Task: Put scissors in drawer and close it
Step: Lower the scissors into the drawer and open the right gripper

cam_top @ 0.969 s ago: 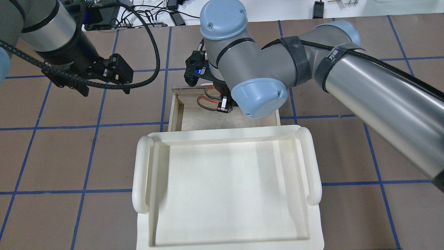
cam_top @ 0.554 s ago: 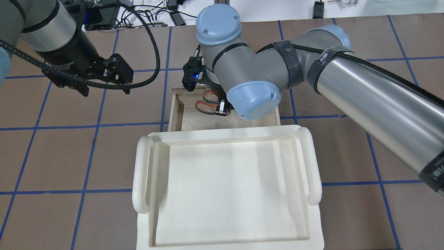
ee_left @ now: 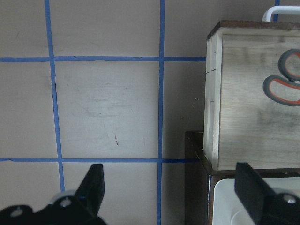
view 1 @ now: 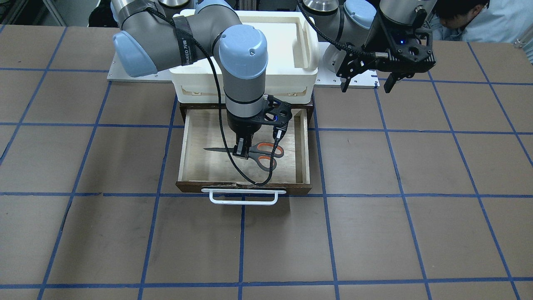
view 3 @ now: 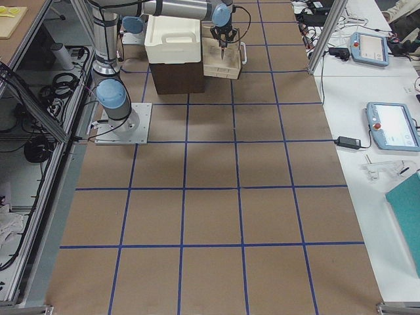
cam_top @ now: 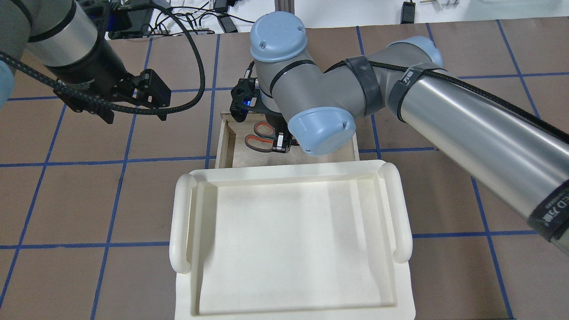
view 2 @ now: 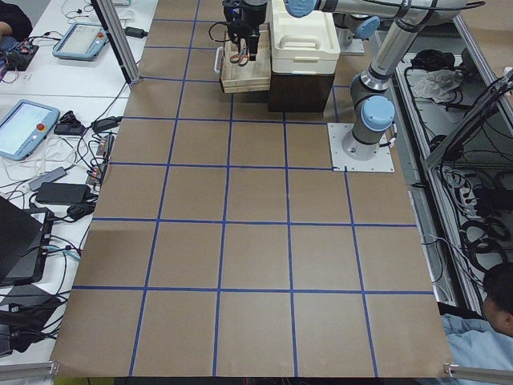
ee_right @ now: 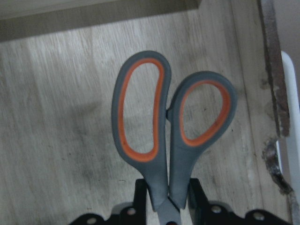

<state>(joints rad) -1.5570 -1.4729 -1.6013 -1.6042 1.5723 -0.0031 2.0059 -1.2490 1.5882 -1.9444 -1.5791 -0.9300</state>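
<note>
Over the open drawer [view 1: 200,166], floored in pale, grainy plywood behind a dark front, the right gripper [view 1: 241,151] is clamped on the scissors [view 1: 257,156] near their pivot, rounded grey loops lined in orange. Since a second ago both have shifted toward the drawer's left wall. Off to the side, the left gripper [view 1: 365,85] hangs unmoved, fingers spread.

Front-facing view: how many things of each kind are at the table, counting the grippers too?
scissors: 1
wooden drawer: 1
white plastic bin: 1
grippers: 2, the left gripper and the right gripper
Total: 5
</note>
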